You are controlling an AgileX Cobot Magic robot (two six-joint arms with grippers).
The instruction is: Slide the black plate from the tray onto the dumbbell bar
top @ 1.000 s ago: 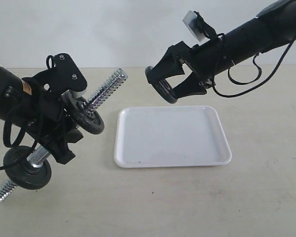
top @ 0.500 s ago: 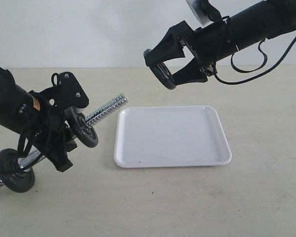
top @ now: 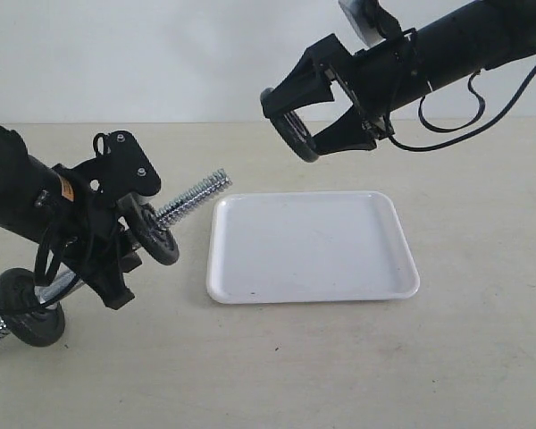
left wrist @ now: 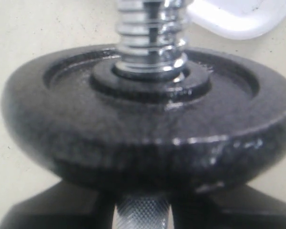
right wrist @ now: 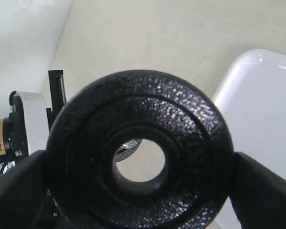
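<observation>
right gripper: clamped across the rim of the black plate, jaws spread wide to fit it, and the hold looks solid to me

black plate: up in the air and off the tray, hanging over the tray's far left corner, hole facing roughly toward the other arm

left gripper: closed down on the dumbbell bar, pinching the knurled middle right behind a mounted disc

dumbbell bar: tilted, with the free threaded end up and aimed at the tray's far left corner. The low end is out by the left edge of the table and carries an end disc

tray: nothing on it, sitting mid-table

done so far: plate is off the tray and lifted, and the bar is held up with its tip offered

left to do: get the hole onto the threaded tip, slide the plate down to the mounted disc, then let go

gap: plate and bar tip are well apart (the right wrist cam shows something chrome through the hole, so the aim might be roughly right, but that's just my read)

progress: about halfway I'd say, with the fiddly threading part all ahead
</observation>
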